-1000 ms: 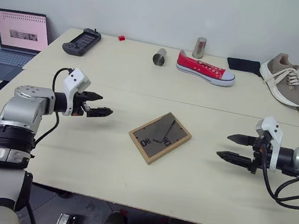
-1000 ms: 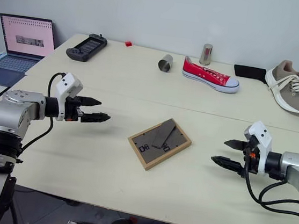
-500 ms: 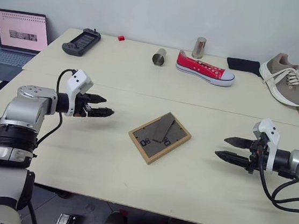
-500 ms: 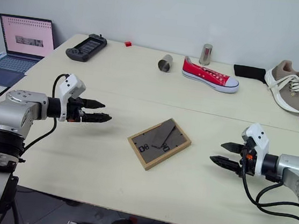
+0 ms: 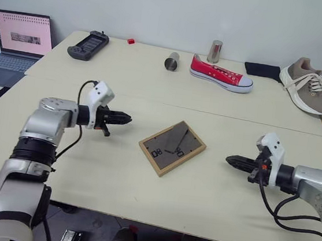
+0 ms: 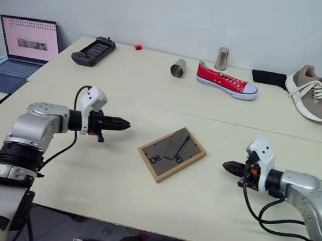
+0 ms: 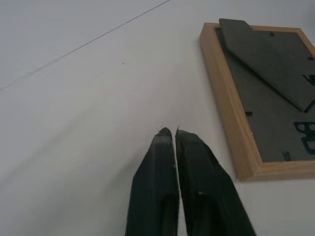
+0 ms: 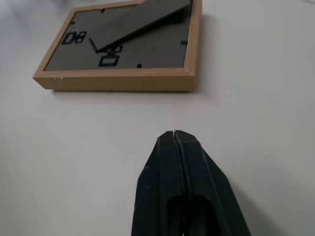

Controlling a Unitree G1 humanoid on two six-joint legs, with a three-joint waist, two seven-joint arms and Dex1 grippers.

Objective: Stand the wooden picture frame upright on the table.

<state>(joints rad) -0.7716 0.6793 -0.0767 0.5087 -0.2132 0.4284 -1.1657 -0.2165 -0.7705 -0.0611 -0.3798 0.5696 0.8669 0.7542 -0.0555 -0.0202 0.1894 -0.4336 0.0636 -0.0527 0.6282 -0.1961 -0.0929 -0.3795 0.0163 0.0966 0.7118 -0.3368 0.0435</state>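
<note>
The small rectangular light-wood picture frame (image 5: 172, 148) shows a dark grey back panel with black marks near its 7 o'clock corner. The large tabletop (image 5: 115, 167) beneath is pale cream-beige, crossed by a thin darker seam. At 12 o'clock lies a red canvas sneaker (image 5: 220, 74) with white sole and laces; at 2 o'clock, a tan shoe (image 5: 308, 85) with white laces. A laptop (image 5: 20, 35) at 10 o'clock glows pink. Both grippers (image 5: 125, 117) (image 5: 230, 160) have black fingers and white wrist housings.
</note>
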